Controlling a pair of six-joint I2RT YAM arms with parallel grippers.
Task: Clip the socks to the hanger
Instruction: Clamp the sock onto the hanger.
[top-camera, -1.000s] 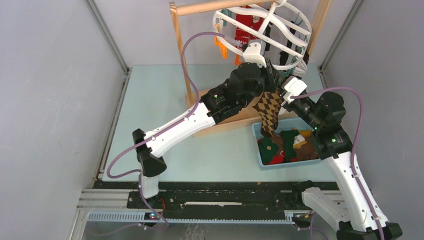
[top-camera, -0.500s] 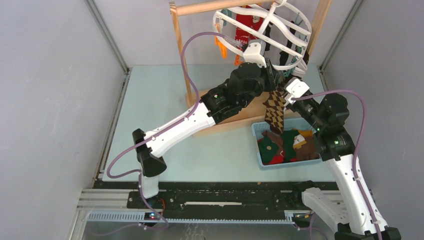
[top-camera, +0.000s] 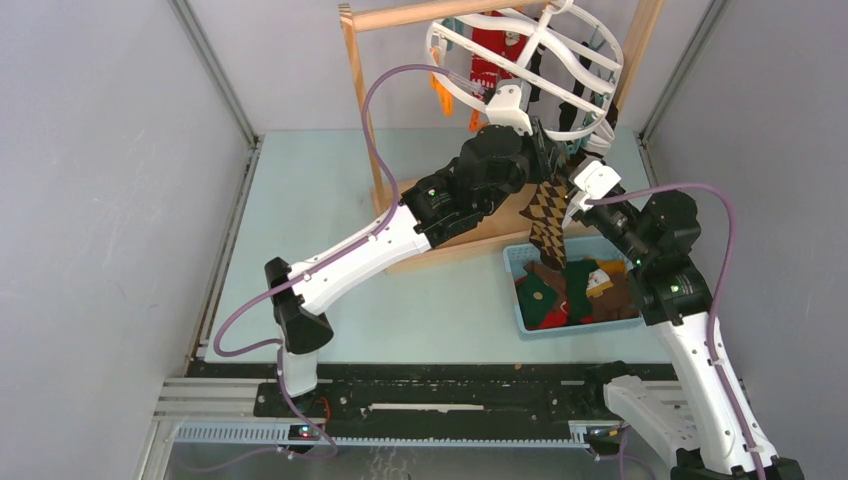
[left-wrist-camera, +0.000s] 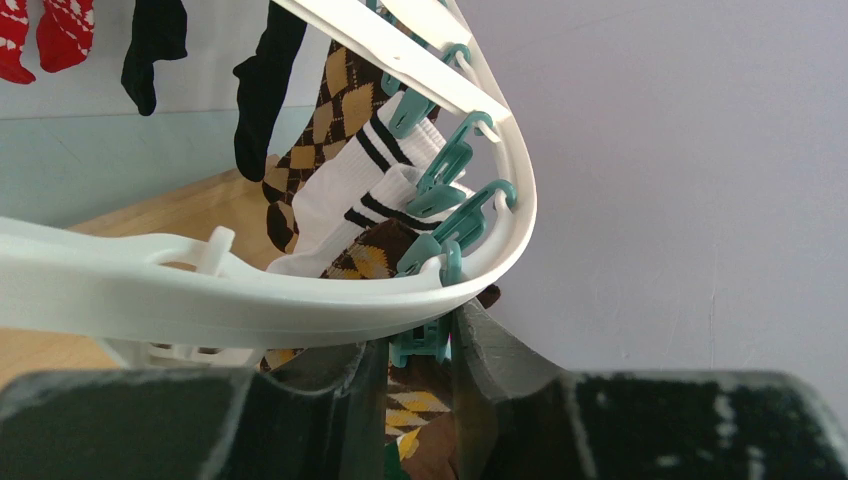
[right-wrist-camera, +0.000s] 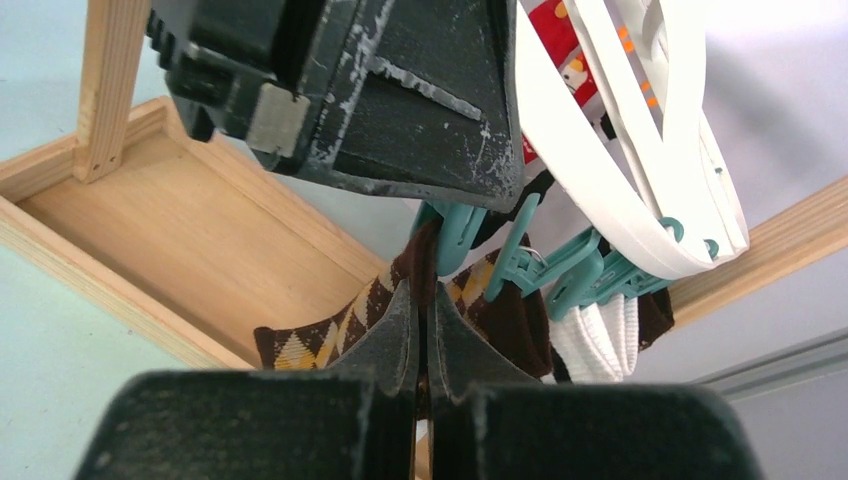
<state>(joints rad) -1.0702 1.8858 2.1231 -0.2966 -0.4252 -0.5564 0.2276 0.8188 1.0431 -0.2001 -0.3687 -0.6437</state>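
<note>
The right gripper (right-wrist-camera: 422, 322), pinched on the argyle sock (top-camera: 547, 215), is holding it up at the hanger (top-camera: 592, 42); the left gripper (left-wrist-camera: 419, 335) squeezes a teal clip (left-wrist-camera: 412, 348).

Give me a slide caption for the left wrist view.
Left gripper pinching a teal clip on the white hanger, brown argyle sock just below.

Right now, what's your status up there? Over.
Left gripper squeezing teal clip on hanger rim. Right gripper shut on argyle sock, cuff at that clip. Striped socks hang close beside.
</note>
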